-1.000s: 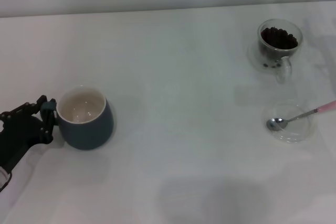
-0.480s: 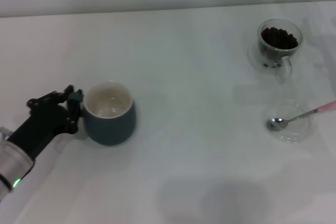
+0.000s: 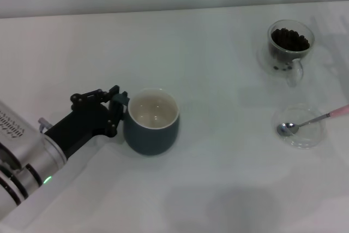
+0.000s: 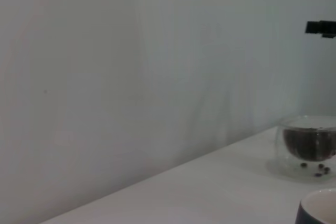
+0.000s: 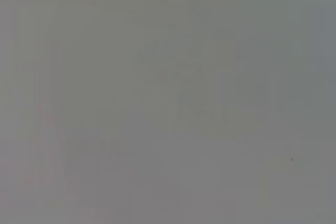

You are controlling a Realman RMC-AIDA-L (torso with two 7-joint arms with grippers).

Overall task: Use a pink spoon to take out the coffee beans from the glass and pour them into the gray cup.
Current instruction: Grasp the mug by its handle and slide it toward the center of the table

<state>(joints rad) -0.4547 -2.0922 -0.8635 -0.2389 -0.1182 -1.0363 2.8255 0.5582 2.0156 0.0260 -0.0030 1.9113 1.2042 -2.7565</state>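
Observation:
The gray cup (image 3: pixel 151 123) stands left of the table's middle, its cream inside bare; its rim (image 4: pixel 317 208) also shows in the left wrist view. My left gripper (image 3: pixel 117 110) is shut on the cup's handle at the cup's left side. The glass (image 3: pixel 290 45) sits far right at the back, filled with coffee beans (image 3: pixel 290 39); it shows too in the left wrist view (image 4: pixel 307 148). The pink spoon (image 3: pixel 305 122) lies with its bowl on a flat clear saucer (image 3: pixel 308 137), pink handle pointing right. My right gripper is out of view.
The white table (image 3: pixel 218 91) runs back to a pale wall. A few loose beans (image 4: pixel 319 169) show low by the glass's base. A small dark object (image 4: pixel 321 27) hangs high above the glass in the left wrist view.
My left gripper has slid the gray cup rightward across the table, from the left edge toward the middle. The glass, spoon and saucer have not moved.

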